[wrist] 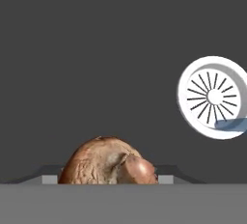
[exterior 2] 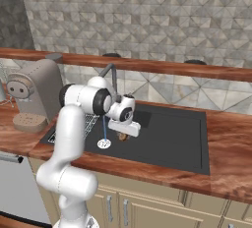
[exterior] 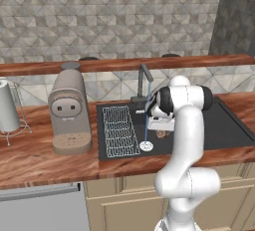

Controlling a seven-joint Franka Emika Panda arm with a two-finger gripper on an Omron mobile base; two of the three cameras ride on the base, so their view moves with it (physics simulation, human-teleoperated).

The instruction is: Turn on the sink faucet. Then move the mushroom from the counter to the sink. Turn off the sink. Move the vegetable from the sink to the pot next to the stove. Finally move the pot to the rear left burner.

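Mushroom: the brown, rounded mushroom (wrist: 108, 162) lies low in the dark rectangular sink basin (exterior: 224, 128), just right of the white round drain (exterior: 146, 146) in the left base view; a small brown patch of it shows under the hand at (exterior: 161, 134) and at (exterior 2: 123, 136).
Mushroom and claw: in the hand view it sits right at the bottom edge, where the fingertips would rise, close below the hand.
Claw: the white two-finger claw (exterior: 160, 127) points down into the basin over the mushroom; the fingers are hidden by the hand, so I cannot tell whether it is parted or closed on the mushroom.
Faucet: the dark metal faucet (exterior: 143, 78) stands at the basin's back edge, and a thin blue stream of water (exterior: 146, 120) falls onto the drain, just left of the claw.
Counter: the reddish wooden counter (exterior: 45, 160) surrounds the basin; a beige coffee machine (exterior: 69, 110) stands left of it.
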